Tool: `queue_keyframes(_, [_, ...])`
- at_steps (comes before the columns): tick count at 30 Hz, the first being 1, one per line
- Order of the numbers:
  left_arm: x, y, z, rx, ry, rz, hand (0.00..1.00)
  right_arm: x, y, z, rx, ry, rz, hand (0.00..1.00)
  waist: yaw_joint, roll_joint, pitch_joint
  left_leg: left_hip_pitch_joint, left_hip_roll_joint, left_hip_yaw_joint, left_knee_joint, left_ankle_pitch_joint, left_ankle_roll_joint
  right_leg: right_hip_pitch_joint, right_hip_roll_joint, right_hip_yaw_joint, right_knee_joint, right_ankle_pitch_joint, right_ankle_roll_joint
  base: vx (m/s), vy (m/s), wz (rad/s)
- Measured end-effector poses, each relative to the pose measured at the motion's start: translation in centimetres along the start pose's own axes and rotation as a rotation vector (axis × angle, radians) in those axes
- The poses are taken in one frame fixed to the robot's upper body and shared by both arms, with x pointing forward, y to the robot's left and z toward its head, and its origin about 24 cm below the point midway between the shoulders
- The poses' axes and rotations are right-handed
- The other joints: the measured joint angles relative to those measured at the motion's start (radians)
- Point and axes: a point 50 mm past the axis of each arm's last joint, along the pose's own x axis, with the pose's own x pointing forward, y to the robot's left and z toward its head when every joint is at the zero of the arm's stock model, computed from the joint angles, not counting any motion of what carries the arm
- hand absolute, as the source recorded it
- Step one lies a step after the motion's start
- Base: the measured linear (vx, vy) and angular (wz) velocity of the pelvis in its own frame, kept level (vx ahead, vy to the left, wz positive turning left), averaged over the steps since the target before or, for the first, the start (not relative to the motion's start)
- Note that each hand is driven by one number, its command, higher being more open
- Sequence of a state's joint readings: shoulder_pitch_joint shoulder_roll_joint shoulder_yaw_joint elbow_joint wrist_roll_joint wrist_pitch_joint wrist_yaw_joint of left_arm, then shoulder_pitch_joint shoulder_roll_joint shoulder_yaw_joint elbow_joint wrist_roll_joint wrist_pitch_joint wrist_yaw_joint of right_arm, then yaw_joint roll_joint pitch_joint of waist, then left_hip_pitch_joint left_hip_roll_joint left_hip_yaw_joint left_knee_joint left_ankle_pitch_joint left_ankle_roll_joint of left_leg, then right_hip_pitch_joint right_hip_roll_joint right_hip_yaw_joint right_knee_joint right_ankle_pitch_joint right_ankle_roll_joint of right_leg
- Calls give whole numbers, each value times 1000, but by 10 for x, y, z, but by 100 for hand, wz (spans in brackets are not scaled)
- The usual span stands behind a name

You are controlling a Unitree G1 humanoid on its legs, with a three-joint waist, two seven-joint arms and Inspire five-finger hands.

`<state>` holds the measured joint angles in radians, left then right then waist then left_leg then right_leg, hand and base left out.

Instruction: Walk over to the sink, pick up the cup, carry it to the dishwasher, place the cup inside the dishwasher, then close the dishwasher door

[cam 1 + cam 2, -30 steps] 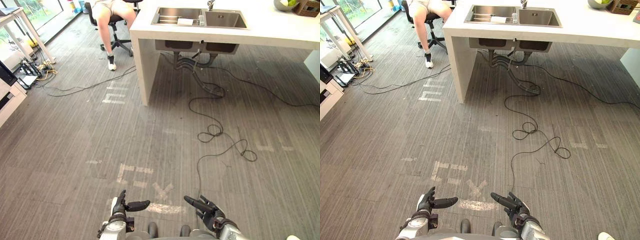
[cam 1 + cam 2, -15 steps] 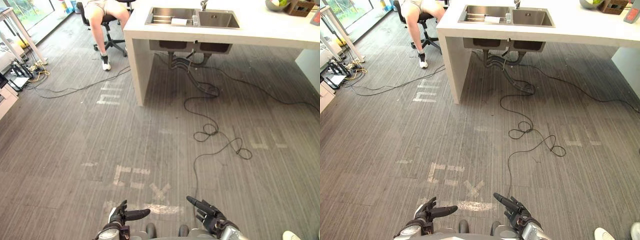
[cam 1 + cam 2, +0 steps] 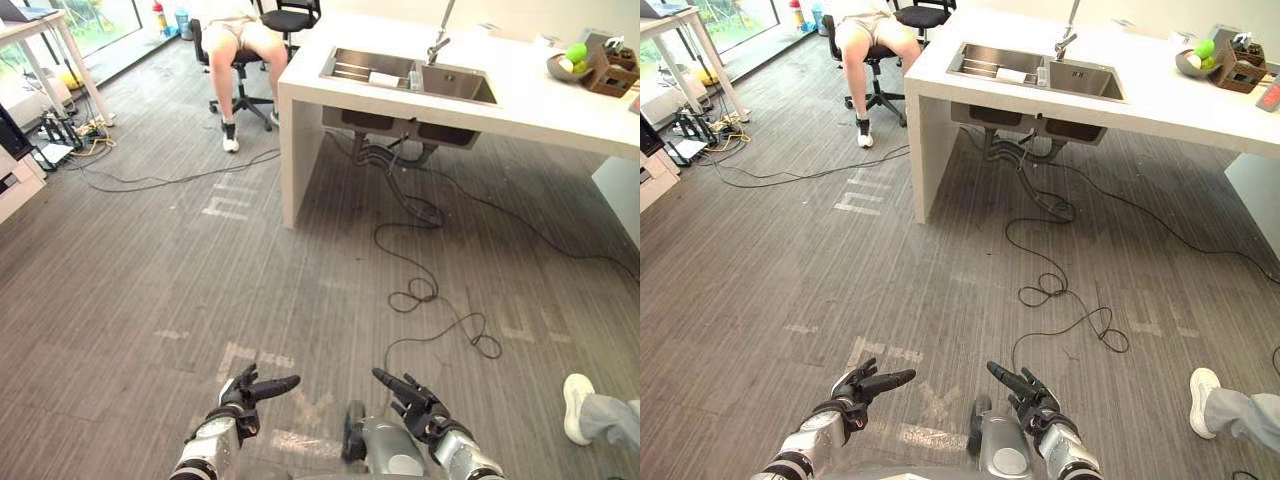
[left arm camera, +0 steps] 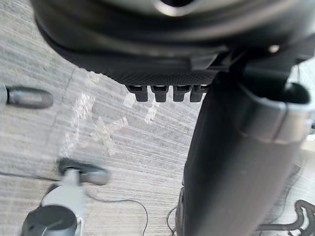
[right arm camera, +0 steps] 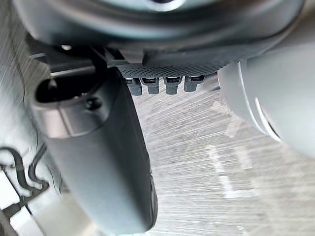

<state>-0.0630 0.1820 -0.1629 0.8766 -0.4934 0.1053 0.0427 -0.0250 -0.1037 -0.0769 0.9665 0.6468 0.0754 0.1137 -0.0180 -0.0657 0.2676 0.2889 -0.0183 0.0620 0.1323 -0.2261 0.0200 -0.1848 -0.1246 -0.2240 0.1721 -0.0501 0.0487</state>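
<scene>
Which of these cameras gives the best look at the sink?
The right eye view: the sink lies open from above, both basins and the tap visible. The left eye view shows it nearly as well. The two wrist views face the grey floor instead.

Looking higher than a second ago: sink lower in the frame's upper middle, more of its tap showing, and a fruit bowl at upper right brought fully in. At lower right, come further in: a person's white shoe and grey trouser leg.
</scene>
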Motion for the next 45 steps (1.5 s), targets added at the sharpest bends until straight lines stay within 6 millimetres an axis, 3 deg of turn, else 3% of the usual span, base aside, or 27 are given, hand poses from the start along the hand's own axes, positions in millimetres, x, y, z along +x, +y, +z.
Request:
queue_keyframes(2, [0, -1, -2, 0, 17, -4, 100, 0, -3, 5, 25, -9, -8, 100, -12, 13, 6, 9, 33, -7, 25, -62, -23, -9, 18, -12, 45, 89, -15, 353, -253, 7])
queue_keyframes(4, [0, -5, -4, -5, 22, -12, 100, -1, -6, 8, 57, -22, -18, 100, -31, 33, 5, 7, 74, -21, 18, -96, -42, -71, 35, -29, 158, 88, -33, 422, -278, 24])
queue_keyframes(5, [1, -9, -10, -13, 42, -16, 100, -3, -13, 8, 88, -20, -38, 100, -37, 56, -13, 9, 108, -20, 6, -116, -45, -108, 49, -56, 234, 36, -100, 367, -231, 18])
queue_keyframes(6, [1, -12, -13, -19, 51, -18, 100, -4, -17, 9, 107, -19, -47, 100, -37, 65, -21, 2, 115, -16, 25, -111, -56, -120, 57, -62, 258, 6, -137, 587, -343, 7])
queue_keyframes(7, [2, -18, -18, -46, 63, -26, 100, -6, -24, 11, 116, -14, -61, 100, -38, 69, -23, -103, 134, 43, 270, -75, -113, -127, 56, -58, 317, -71, -167, 519, -290, 2])
queue_keyframes(8, [1, -20, -20, -58, 64, -31, 100, -7, -26, 13, 118, -18, -61, 100, -41, 75, -24, -153, 149, 54, 397, -46, -129, -111, 58, -60, 323, -91, -170, 522, -281, -2])
queue_keyframes(9, [1, -22, -21, -65, 60, -35, 100, -8, -29, 13, 117, -19, -66, 100, -43, 82, -24, -209, 169, 63, 534, 4, -128, -90, 65, -59, 319, -109, -175, 554, -249, -8])
queue_keyframes(10, [1, -27, -19, -93, 27, -33, 100, -10, -34, 14, 97, -21, -72, 100, -36, 108, -20, -356, 233, 69, 889, 4, -119, -10, 106, -57, 283, -135, -200, 667, -261, -25])
queue_keyframes(11, [1, -26, -13, -119, -4, -22, 100, -10, -33, 14, 85, -20, -66, 100, -30, 111, -10, -423, 248, 65, 1034, -6, -102, 47, 126, -48, 253, -145, -215, 656, -240, -30])
queue_keyframes(13, [0, -26, 0, -166, -64, -11, 100, -10, -34, 16, 74, -24, -56, 100, -24, 110, 6, -523, 226, 47, 1118, -18, -83, 146, 146, -43, 194, -150, -224, 408, -123, -22])
queue_keyframes(16, [-6, -30, 31, -219, -226, -30, 100, -9, -31, 28, 53, -59, -38, 100, 11, 107, 44, -641, 134, 100, 806, -12, -92, 298, 163, 7, 73, -150, -224, 415, -95, -55])
queue_keyframes(17, [-9, -30, 37, -211, -270, -24, 100, -8, -29, 31, 21, -63, -31, 100, 24, 108, 43, -640, 92, 150, 485, 32, -112, 349, 168, 30, 22, -151, -216, 401, -44, -48])
queue_keyframes(19, [-12, -29, 37, -211, -292, -5, 100, -8, -29, 33, 16, -67, -31, 100, 30, 115, 49, -619, 58, 166, 171, 125, -116, 408, 187, 55, -23, -155, -187, 461, -21, -45])
queue_keyframes(20, [-14, -28, 37, -218, -301, 9, 100, -8, -29, 33, 22, -69, -35, 100, 33, 138, 54, -608, 51, 166, 17, 175, -116, 458, 212, 75, -55, -161, -176, 417, 31, -45])
queue_keyframes(22, [-14, -26, 36, -225, -304, 21, 100, -10, -33, 31, 40, -67, -44, 100, 35, 163, 62, -620, 55, 178, -17, 179, -115, 529, 247, 95, -91, -182, -149, 482, 114, -35])
queue_keyframes(24, [-15, -24, 36, -228, -319, 19, 100, -16, -45, 21, 73, -48, -68, 100, 44, 179, 56, -606, 52, 196, -19, 223, -33, 584, 277, 127, -81, -238, -129, 508, 159, -19])
queue_keyframes(25, [-16, -23, 40, -226, -342, 14, 100, -17, -47, 17, 81, -40, -73, 100, 47, 167, 61, -606, 49, 193, -16, 334, 36, 593, 272, 139, -62, -263, -122, 560, 149, 4])
queue_keyframes(27, [-17, -29, 52, -234, -399, -13, 100, -18, -50, 17, 78, -36, -82, 100, 54, 161, 62, -617, 18, 193, -1, 426, 88, 567, 242, 169, 6, -277, -109, 574, 164, 9])
queue_keyframes(31, [-29, -25, 78, -293, -558, 16, 100, -16, -50, 9, 106, 20, -99, 100, 76, 121, 53, -627, -52, 206, 123, 354, 133, 558, 161, 177, 119, -271, -99, 434, 121, 13])
queue_keyframes(33, [-42, -24, 99, -336, -680, 35, 100, -16, -53, 1, 158, 50, -120, 100, 91, 99, 27, -621, -89, 209, 131, 317, 147, 504, 123, 164, 238, -242, -54, 476, 38, 18])
queue_keyframes(34, [-52, -20, 113, -360, -774, 60, 100, -16, -52, -4, 188, 66, -125, 100, 98, 87, 20, -594, -104, 204, 111, 297, 149, 443, 103, 150, 371, -182, 8, 426, 21, 7])
queue_keyframes(35, [-61, -17, 124, -368, -842, 87, 100, -15, -51, -8, 210, 81, -131, 100, 97, 84, 19, -559, -107, 193, 82, 285, 145, 383, 94, 137, 504, -91, 102, 508, 35, 2])
queue_keyframes(36, [-73, -14, 137, -385, -926, 115, 100, -15, -50, -15, 221, 104, -140, 100, 92, 80, 18, -504, -108, 182, 50, 276, 142, 281, 59, 128, 721, -39, 157, 409, 41, -4])
queue_keyframes(37, [-86, -12, 147, -405, -1002, 144, 100, -16, -53, -17, 235, 94, -157, 100, 85, 77, 15, -448, -107, 178, 30, 266, 131, 183, 14, 112, 902, -80, 124, 408, 44, -5])
queue_keyframes(40, [-111, -14, 166, -426, -1143, 178, 100, -19, -59, -11, 281, 29, -174, 100, 53, 78, 14, -348, -99, 136, 8, 223, 120, 38, -76, 50, 978, -171, 31, 330, -1, 22])
queue_keyframes(42, [-128, -19, 178, -427, -1252, 189, 100, -21, -65, -6, 316, -19, -181, 100, 35, 79, 12, -275, -68, 86, 3, 188, 90, -59, -101, 18, 795, -208, 0, 332, -132, 49])
queue_keyframes(45, [-136, -19, 183, -419, -1322, 241, 100, -26, -70, -19, 393, -24, -195, 100, 27, 80, 0, -225, -10, 13, 29, 132, 35, -101, -88, 10, 459, -192, 6, 332, -227, 62])
